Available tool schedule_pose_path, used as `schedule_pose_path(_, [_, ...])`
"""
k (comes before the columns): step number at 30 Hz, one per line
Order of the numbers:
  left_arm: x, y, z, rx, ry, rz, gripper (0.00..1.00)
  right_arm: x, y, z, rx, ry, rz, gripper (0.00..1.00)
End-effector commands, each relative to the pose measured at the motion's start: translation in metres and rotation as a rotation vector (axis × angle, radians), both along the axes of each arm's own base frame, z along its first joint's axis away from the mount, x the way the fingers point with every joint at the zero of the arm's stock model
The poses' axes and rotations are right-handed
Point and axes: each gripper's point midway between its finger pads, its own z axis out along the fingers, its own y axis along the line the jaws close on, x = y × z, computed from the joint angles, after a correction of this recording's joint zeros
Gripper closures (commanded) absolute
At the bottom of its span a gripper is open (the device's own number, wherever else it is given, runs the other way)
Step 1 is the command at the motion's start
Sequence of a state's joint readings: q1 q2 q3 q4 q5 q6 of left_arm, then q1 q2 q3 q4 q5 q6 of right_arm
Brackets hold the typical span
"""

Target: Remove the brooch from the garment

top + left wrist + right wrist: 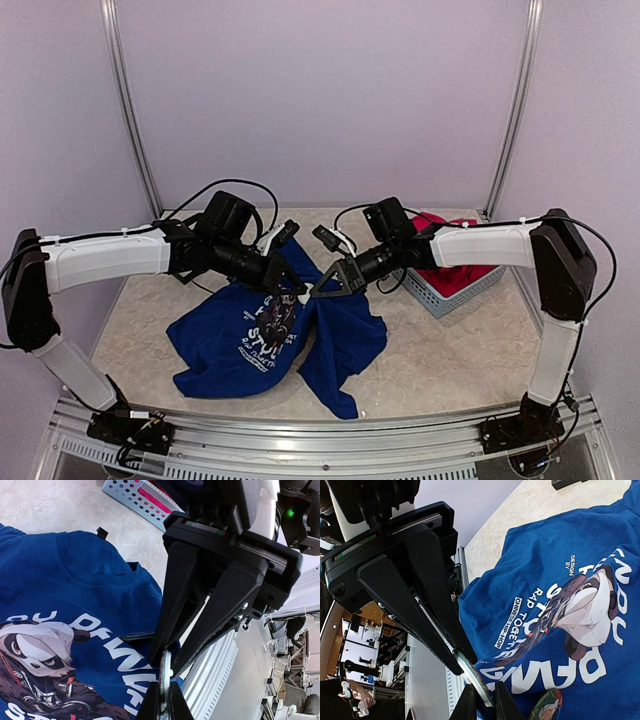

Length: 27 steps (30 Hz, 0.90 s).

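Note:
The garment (235, 345), a royal-blue T-shirt with white lettering and a dark panda print, lies crumpled on the table, also in the left wrist view (75, 590) and the right wrist view (545, 555). The brooch (313, 291), a thin white-backed disc, shows edge-on (165, 677) (472, 672) with blue fabric bunched against it. My left gripper (300, 290) (163, 705) is shut on its edge. My right gripper (328, 290) (484, 705) is opening beside the same disc on the opposite side. The two sets of fingertips meet just above the shirt's middle.
A grey perforated basket (440, 300) (135, 500) holding a red garment (440, 225) stands at the back right beside the right arm. A small black object (102, 532) lies on the table beyond the shirt's collar. An aluminium rail (300, 440) runs along the near edge.

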<state>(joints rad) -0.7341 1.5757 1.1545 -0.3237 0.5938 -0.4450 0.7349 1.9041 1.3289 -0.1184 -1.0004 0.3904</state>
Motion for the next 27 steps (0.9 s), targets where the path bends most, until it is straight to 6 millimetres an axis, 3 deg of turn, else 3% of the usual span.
schedule_pose_path(1, [-0.013,-0.028,0.041,-0.147,-0.053,-0.109,1.0,0.006,0.018,-0.007,-0.026,-0.069,-0.039,0.88])
schedule_pose_path(13, [-0.011,-0.026,0.036,-0.14,-0.04,-0.097,1.0,0.002,0.018,0.0,-0.02,-0.09,-0.03,0.8])
schedule_pose_path(19, [-0.007,-0.016,0.029,-0.133,-0.028,-0.068,1.0,0.0,0.014,0.013,-0.004,-0.114,-0.04,0.75])
schedule_pose_path(24, [-0.001,-0.005,0.027,-0.122,-0.029,-0.041,1.0,-0.003,0.006,0.026,0.0,-0.128,-0.052,0.65])
schedule_pose_path(27, [0.001,0.0,0.023,-0.11,-0.026,-0.031,1.0,-0.004,-0.003,0.035,0.002,-0.137,-0.061,0.52])
